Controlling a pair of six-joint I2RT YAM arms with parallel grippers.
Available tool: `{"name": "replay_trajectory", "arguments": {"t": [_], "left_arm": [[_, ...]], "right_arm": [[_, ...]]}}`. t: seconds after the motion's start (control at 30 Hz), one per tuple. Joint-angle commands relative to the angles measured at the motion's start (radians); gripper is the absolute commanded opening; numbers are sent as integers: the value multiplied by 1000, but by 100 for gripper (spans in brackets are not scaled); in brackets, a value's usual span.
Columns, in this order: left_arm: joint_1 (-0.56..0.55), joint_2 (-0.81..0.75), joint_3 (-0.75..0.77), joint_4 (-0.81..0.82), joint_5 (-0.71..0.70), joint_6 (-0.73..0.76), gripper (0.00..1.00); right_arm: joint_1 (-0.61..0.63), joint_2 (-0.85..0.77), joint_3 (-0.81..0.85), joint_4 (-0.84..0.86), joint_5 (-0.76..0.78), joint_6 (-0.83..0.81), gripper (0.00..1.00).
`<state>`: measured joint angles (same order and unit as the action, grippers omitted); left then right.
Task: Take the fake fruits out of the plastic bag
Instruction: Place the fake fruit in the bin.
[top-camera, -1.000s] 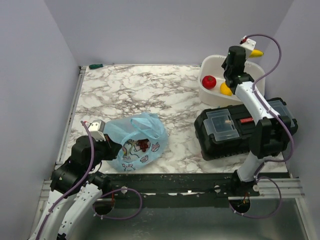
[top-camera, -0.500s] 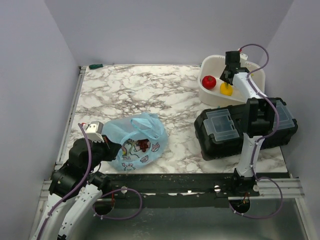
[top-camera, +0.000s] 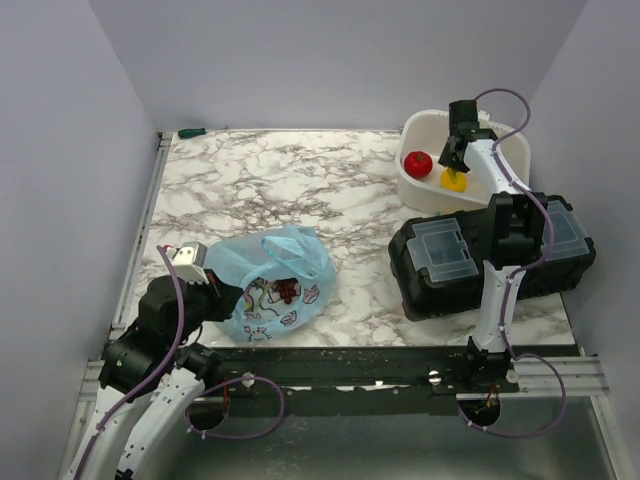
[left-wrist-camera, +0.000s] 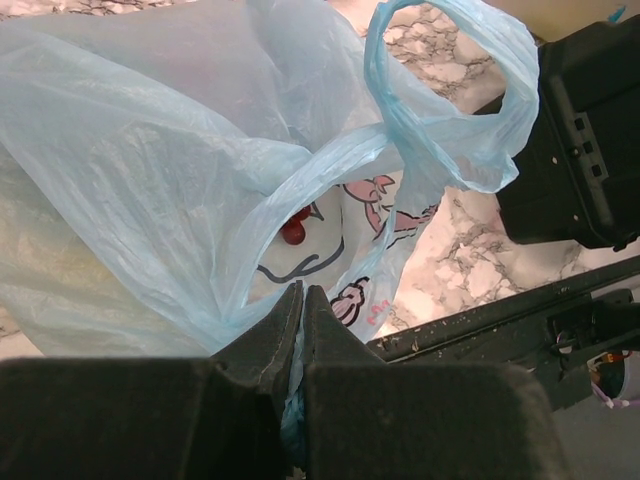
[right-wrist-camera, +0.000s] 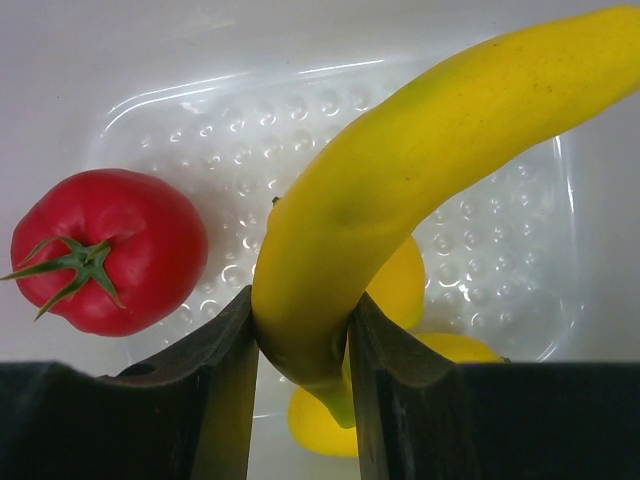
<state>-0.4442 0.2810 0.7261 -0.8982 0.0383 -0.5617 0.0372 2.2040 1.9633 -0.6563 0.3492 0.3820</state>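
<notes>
The light-blue plastic bag (top-camera: 272, 283) lies at the table's near left, its handles up; dark red fruit (top-camera: 287, 291) shows through its mouth, also in the left wrist view (left-wrist-camera: 294, 227). My left gripper (left-wrist-camera: 302, 292) is shut on the bag's rim by its mouth. My right gripper (right-wrist-camera: 300, 330) is shut on a yellow banana (right-wrist-camera: 400, 180) and holds it low inside the white tub (top-camera: 425, 190). A red tomato (right-wrist-camera: 105, 250) and a yellow citrus (right-wrist-camera: 395, 285) lie in the tub under it. In the top view the right gripper (top-camera: 455, 165) is over the tub beside the tomato (top-camera: 417, 164).
A black toolbox (top-camera: 445, 262) with clear lid pockets stands at the near right, in front of the tub. A green marker (top-camera: 191, 132) lies at the far left corner. Marble tabletop (top-camera: 280, 180) stretches between bag and tub.
The right arm has lowered the banana from above the tub's far rim down into the tub. The left gripper has stayed shut on the bag.
</notes>
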Motion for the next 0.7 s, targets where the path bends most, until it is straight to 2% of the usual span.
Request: {"name": "replay_trajectory", "arguments": {"t": [0.0,0.27,0.4,0.67], "left_arm": [[7,-37,-11,22,23,16,0],[7,-53,-14,27,23,14,0],[7,-55,-14,24,8,7,0],[7,-24,-15,18,0,1,0]], "right_arm": [[-7,33,23,-74,-41,-27,35],[-7,46,88,-106,-45,-43,66],[-6,8,102,-121,-75,-35,68],[61,-233,-9,-40,-86,-67,71]]}}
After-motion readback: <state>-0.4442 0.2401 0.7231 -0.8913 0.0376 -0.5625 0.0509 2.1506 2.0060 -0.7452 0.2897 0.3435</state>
